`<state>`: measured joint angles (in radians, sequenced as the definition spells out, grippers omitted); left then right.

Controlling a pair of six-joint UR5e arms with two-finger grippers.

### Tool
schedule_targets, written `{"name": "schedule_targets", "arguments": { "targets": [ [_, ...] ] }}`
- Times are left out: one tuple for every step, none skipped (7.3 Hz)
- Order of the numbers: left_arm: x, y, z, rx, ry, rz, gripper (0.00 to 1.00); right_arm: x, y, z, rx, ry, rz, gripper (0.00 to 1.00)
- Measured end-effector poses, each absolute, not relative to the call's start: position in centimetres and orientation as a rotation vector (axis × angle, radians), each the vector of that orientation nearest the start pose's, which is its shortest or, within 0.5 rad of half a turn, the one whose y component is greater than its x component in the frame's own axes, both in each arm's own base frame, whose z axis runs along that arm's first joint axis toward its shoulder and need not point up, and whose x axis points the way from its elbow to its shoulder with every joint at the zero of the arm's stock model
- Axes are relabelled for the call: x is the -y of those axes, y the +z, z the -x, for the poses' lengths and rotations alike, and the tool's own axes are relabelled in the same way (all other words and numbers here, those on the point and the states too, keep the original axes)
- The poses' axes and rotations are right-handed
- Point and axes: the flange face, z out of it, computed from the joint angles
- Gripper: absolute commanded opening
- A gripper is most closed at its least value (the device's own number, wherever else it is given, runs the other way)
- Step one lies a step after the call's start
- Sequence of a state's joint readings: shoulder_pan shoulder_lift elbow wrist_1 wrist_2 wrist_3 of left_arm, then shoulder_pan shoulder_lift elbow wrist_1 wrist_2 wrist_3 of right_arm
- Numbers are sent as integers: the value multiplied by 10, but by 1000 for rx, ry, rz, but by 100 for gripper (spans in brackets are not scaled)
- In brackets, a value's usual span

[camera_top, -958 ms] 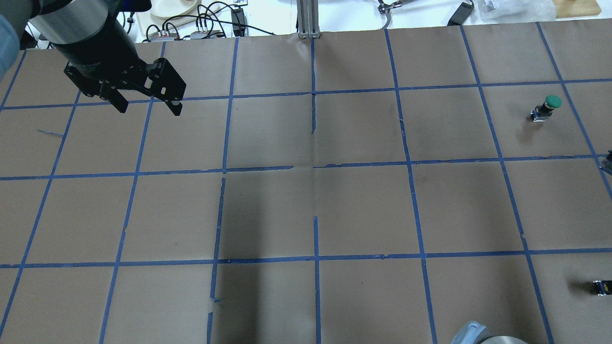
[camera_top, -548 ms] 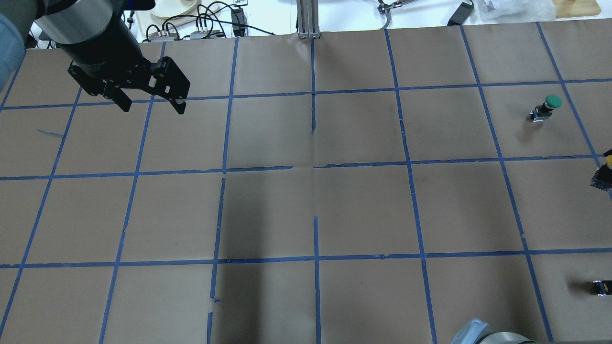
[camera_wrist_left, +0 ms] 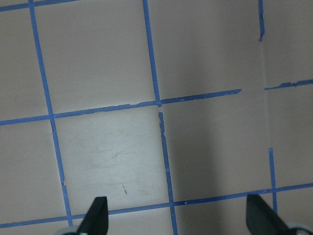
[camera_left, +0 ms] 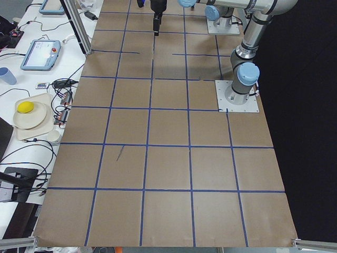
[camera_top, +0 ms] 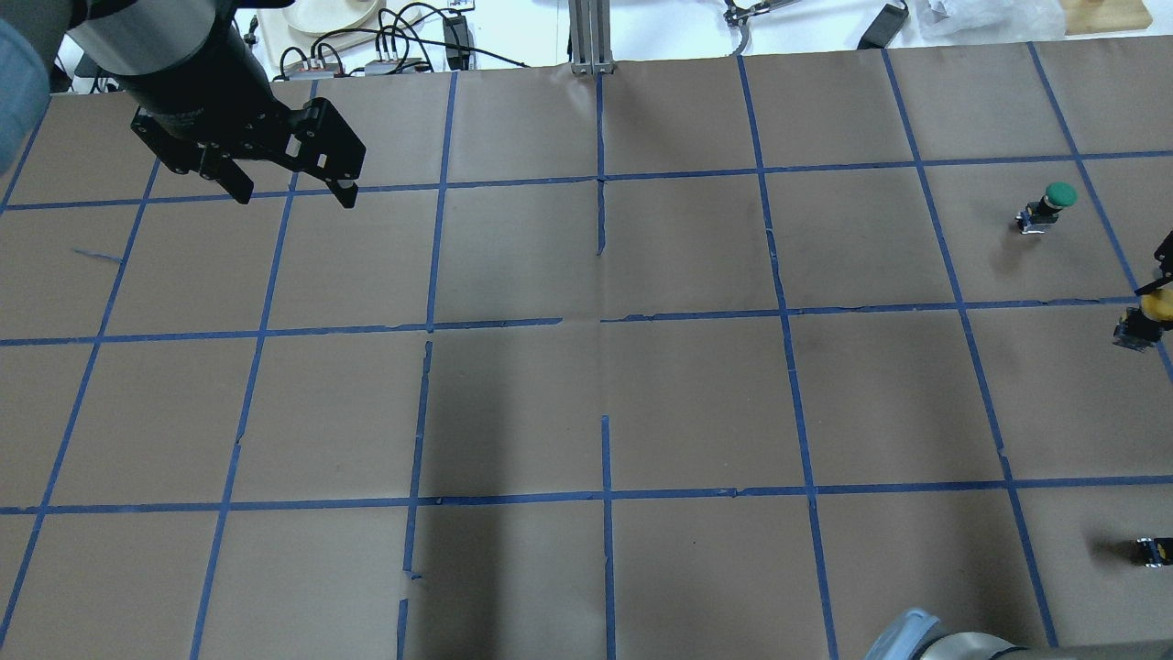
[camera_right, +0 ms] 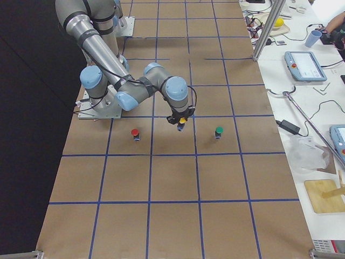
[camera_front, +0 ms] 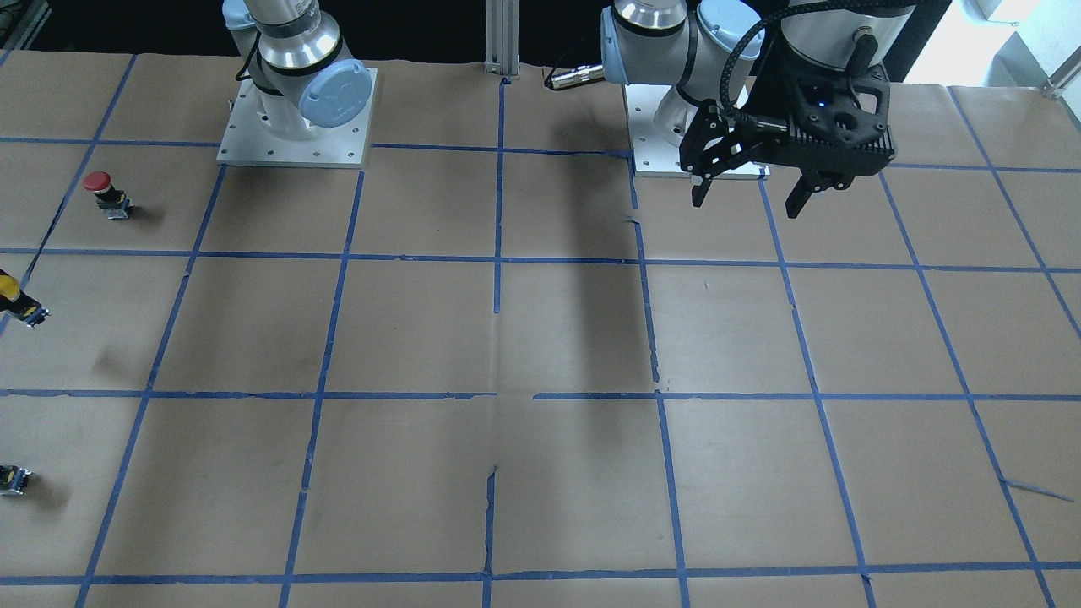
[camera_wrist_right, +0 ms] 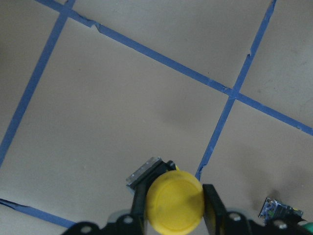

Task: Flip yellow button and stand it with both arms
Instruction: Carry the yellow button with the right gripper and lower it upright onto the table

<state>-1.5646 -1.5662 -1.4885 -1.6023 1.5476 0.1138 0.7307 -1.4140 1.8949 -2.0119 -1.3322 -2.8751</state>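
The yellow button [camera_wrist_right: 174,200] is clamped by its cap between the fingers of my right gripper [camera_wrist_right: 176,211], its blocky body pointing away from the camera. It hangs above the paper at the overhead view's right edge [camera_top: 1145,319] and the front view's left edge [camera_front: 12,297]. The right gripper [camera_right: 180,116] also shows in the right side view, between the red and green buttons. My left gripper [camera_top: 293,196] is open and empty, held high at the far left; it also shows in the front view [camera_front: 746,203] and the left wrist view [camera_wrist_left: 178,218].
A green-capped button [camera_top: 1052,203] stands upright at the far right. A red-capped button [camera_front: 103,190] stands near the right arm's base. A small dark part with a yellow spot [camera_top: 1153,550] sits at the overhead view's right edge. Brown paper with a blue tape grid [camera_top: 605,330] covers the table.
The yellow button in my right gripper has come further into the overhead view from the right edge. My left gripper has shifted slightly toward the top of that view, still open.
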Motion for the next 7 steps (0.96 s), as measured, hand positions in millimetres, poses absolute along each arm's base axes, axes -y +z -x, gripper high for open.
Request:
{"name": "schedule_targets", "arguments": {
  "targets": [
    [495,528,132,-3154,-92,-170,100,456,286,281,-1611,-441,2678,16],
    [495,528,132,-3152,-93,-169,100,455,275,282,-1566,-493,2666,16],
    [496,528,132,-3151,-93,-168,100,453,264,282,-1514,-518,2668,16],
    [496,528,132,-3151,-94,-168,100,452,254,282,-1466,-527,2673,17],
    [496,528,132,-3152,-94,-167,100,452,246,283,-1436,-532,2672,18],
    [497,528,132,-3153,-95,-167,100,452,236,286,-1414,-522,2668,18],
    [496,529,132,-3152,-99,-168,100,450,229,289,-1403,-476,2660,18]
  ]
}}
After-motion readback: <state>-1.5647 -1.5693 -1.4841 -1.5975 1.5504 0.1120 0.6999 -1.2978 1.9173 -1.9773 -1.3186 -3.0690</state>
